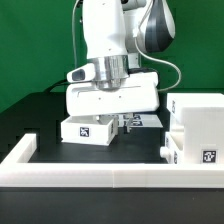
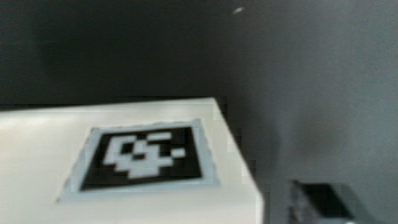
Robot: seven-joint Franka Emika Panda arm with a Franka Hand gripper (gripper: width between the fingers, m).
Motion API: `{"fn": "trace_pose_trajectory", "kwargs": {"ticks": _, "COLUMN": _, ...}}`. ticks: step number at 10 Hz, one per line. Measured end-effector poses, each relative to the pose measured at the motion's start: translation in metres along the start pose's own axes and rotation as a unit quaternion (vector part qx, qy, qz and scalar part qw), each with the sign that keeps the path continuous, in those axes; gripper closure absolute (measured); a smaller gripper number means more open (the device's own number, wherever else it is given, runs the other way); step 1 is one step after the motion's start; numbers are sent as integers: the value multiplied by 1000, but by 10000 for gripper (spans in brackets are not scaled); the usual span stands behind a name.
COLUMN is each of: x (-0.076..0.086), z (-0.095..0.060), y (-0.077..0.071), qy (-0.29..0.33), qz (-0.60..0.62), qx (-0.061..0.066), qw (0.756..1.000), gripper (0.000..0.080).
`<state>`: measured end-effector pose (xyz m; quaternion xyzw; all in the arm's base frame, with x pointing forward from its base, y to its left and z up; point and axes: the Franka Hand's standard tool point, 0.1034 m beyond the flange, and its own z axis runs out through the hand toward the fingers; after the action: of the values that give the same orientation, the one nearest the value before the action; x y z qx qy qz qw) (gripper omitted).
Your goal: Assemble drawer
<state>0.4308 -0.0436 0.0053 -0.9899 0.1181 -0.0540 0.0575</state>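
Drawer tray (image 1: 86,130) sits at the middle of the worktop (image 1: 35,115), its housing (image 1: 200,125) by the exterior view's right edge; the jaws hang low astride the tray's right wall, so grasping seems in hand, needing them astride one wall.

- Arm (image 1: 105,35): upper links cut off by the picture's top edge.
- Gripper (image 1: 120,122): fingertips small and dark, low astride the small tray's right wall.
- Small tray (image 1: 86,130): interior hidden from this angle; far side covered by the gripper body.
- Housing (image 1: 197,122): cut off at the exterior view's right edge; its tag (image 1: 208,155) is too small to read.
- Tagged white piece (image 1: 146,120), far side of the gripper: mostly hidden, identity uncertain.
- Wrist view, white panel (image 2: 45,150): blurred, runs out of frame; which drawer part, cannot tell. Panel tag (image 2: 143,155): pattern smeared.
- Dark finger (image 2: 322,196): blurred, clipped by the frame edge.
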Motion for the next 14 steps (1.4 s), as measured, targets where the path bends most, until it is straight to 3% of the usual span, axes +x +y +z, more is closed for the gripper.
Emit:
{"fn": "trace_pose_trajectory", "kwargs": {"ticks": 1, "x": 0, "z": 0, "y": 0, "qy": 0, "qz": -1, "qx": 0, "qw": 1000, "gripper": 561}}
{"fn": "trace_pose_trajectory", "kwargs": {"ticks": 2, "x": 0, "z": 0, "y": 0, "qy": 0, "qz": -2, "qx": 0, "qw": 1000, "gripper": 694}}
{"fn": "trace_pose_trajectory", "kwargs": {"ticks": 3, "x": 1, "z": -1, "y": -2, "qy": 1, "qz": -4, "qx": 0, "qw": 1000, "gripper": 694}}
{"fn": "trace_pose_trajectory", "kwargs": {"ticks": 4, "x": 3, "z": -2, "y": -4, "qy": 3, "qz": -7, "qx": 0, "qw": 1000, "gripper": 751}}
{"fn": "trace_pose_trajectory", "kwargs": {"ticks": 8, "x": 11, "z": -9, "y": -25, "qy": 4, "qz": -27, "qx": 5, "qw": 1000, "gripper": 754}}
{"fn": "trace_pose_trajectory", "kwargs": {"ticks": 12, "x": 41, "z": -27, "y": -69, "qy": -40, "qz": -119, "qx": 31, "qw": 992, "gripper": 755}}
{"fn": "trace_pose_trajectory", "kwargs": {"ticks": 14, "x": 40, "z": -25, "y": -68, "qy": -36, "qz": -124, "qx": 30, "qw": 991, "gripper": 755}}
